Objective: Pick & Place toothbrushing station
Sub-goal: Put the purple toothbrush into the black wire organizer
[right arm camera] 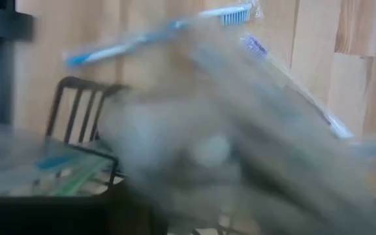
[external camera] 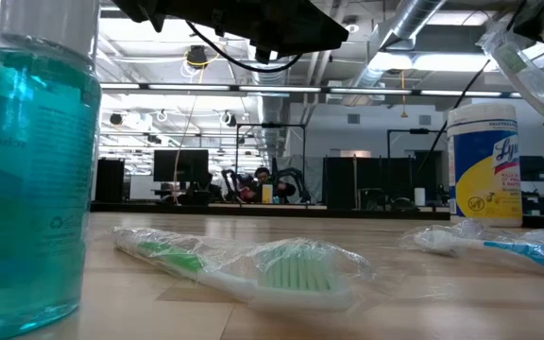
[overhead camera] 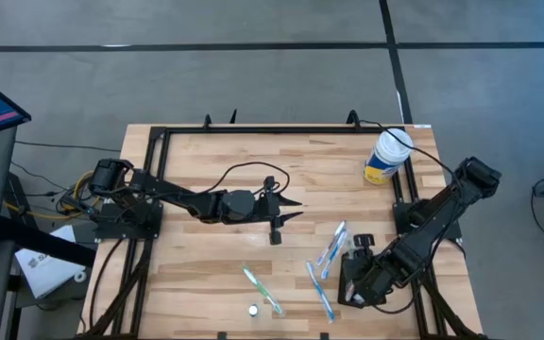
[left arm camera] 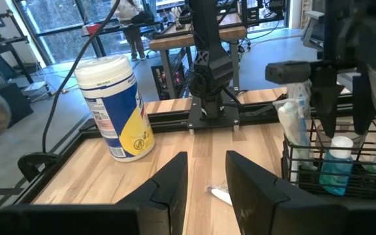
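Note:
The toothbrushing station (left arm camera: 299, 171), a black wire caddy, stands on the table near its front right (overhead camera: 349, 291). A small blue bottle (left arm camera: 337, 166) and a wrapped toothbrush (left arm camera: 292, 121) stand in it. My right gripper (left arm camera: 344, 108) hangs just above it, fingers pointing down and apart. In the right wrist view a blurred, plastic-wrapped toothbrush (right arm camera: 253, 124) shows over the caddy's wires (right arm camera: 77, 108). My left gripper (left arm camera: 206, 176) waits open and level over the table's middle (overhead camera: 289, 212), with nothing between its fingers. My right gripper stands over the caddy with the wrapped toothbrush (right arm camera: 286, 98) close below it. Blur hides the fingertips, so I cannot tell whether they touch the wrapper.
Two wrapped blue toothbrushes (overhead camera: 331, 247) (overhead camera: 319, 288), a purple one and a green one (overhead camera: 263, 289) lie flat on the table left of the caddy. A teal mouthwash bottle (external camera: 26, 170) stands at the front edge. A yellow-and-blue canister (overhead camera: 385, 156) stands at the far right.

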### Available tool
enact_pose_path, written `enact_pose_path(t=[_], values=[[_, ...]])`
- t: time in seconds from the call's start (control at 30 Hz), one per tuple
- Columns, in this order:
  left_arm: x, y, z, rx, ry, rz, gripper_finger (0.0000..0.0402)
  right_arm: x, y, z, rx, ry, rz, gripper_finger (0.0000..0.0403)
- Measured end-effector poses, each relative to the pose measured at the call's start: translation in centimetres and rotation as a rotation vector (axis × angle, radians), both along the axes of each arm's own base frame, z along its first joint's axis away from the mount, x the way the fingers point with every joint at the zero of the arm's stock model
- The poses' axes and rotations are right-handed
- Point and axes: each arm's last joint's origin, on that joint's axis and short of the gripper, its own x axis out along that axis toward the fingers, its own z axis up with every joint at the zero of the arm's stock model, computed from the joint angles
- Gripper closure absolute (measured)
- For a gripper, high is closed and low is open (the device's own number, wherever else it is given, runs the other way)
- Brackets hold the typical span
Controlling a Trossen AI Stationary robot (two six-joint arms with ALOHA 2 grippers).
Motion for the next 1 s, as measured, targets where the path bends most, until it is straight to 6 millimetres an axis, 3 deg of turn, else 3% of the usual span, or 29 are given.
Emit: enact_pose_path(t=[0.37, 0.83, 1.0], values=[[0.0, 0.0, 0.0, 0.0, 0.0, 0.0, 0.0303, -1.0, -1.1, 1.9, 0.037, -0.032, -0.01, 0.0277], [0.0, -0.1, 0.0, -0.033, -0.004, -0.016, 0.0303, -2.2, -2.5, 4.0, 0.09, -0.086, -0.018, 0.0278], [0.0, -0.2, 0.0, -0.044, -0.003, -0.074, 0.0303, -2.5, -3.9, 4.7, 0.075, -0.079, -0.045, 0.0278]])
